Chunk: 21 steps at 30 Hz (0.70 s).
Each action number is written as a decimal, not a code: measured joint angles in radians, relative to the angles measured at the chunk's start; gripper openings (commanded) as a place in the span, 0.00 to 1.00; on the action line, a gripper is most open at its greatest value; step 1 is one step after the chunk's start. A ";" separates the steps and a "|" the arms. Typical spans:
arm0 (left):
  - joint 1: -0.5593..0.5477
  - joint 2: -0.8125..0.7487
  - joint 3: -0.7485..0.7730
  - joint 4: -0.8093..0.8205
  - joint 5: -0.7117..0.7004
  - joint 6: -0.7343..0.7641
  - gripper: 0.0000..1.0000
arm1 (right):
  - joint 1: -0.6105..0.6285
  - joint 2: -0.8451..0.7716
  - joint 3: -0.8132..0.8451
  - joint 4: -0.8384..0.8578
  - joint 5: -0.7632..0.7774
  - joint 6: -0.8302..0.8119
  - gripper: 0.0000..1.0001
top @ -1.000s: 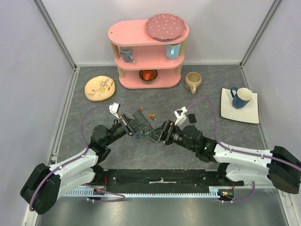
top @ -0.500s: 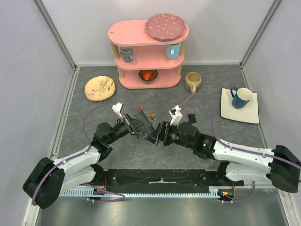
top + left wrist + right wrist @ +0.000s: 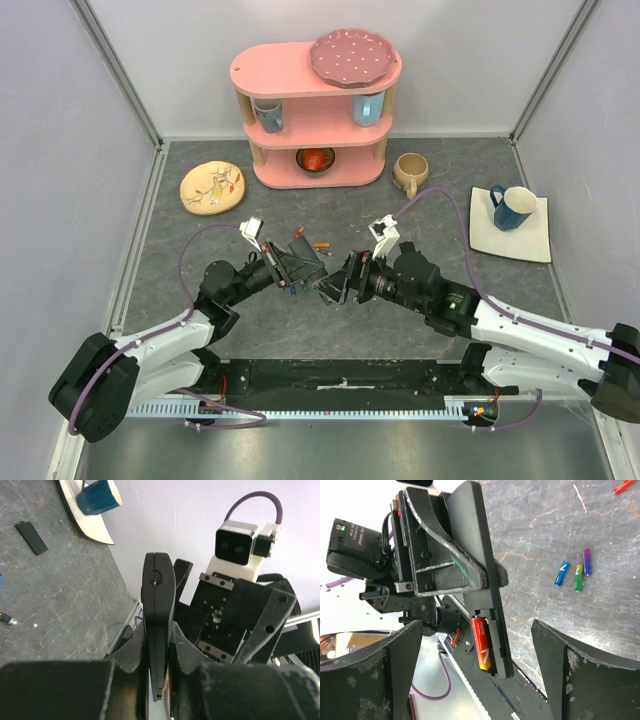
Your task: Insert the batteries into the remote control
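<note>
Grey veined counter [image 3: 190, 290] is enclosed by pale walls, with a pink shelf [image 3: 316, 110] at the top centre of the overhead view. At mid-frame the remote control [image 3: 485, 565] is held clear of the surface on its narrow edge, clamped tight in the left end effector [image 3: 159, 647]. The right end effector [image 3: 338, 283] faces it with its jaws spread wide and nothing between them.

One red-orange battery [image 3: 481, 642] is seen seated in the recess, and an unfilled slot appears to run beside it, so loading is judged to be partly done. A further cell is probably to be fetched next. The loose batteries [image 3: 578, 577], blue, green and purple, lie together at the right of the right wrist view, with a red one at its upper right corner.

Little room is left between the two end effectors, so a withdrawal before any descent is advisable. Open counter is available towards the right of the overhead view.
</note>
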 measured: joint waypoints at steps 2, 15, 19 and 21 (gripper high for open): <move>0.000 -0.001 0.000 0.013 0.014 0.000 0.02 | -0.010 -0.024 0.000 -0.010 0.000 -0.013 0.94; 0.001 0.075 -0.019 0.247 0.117 -0.053 0.02 | -0.034 -0.077 -0.021 -0.013 -0.089 -0.094 0.76; 0.001 0.084 -0.023 0.291 0.124 -0.068 0.02 | -0.035 -0.076 -0.038 -0.013 -0.113 -0.100 0.73; 0.001 0.084 -0.023 0.307 0.124 -0.071 0.02 | -0.035 -0.076 -0.044 -0.012 -0.122 -0.102 0.71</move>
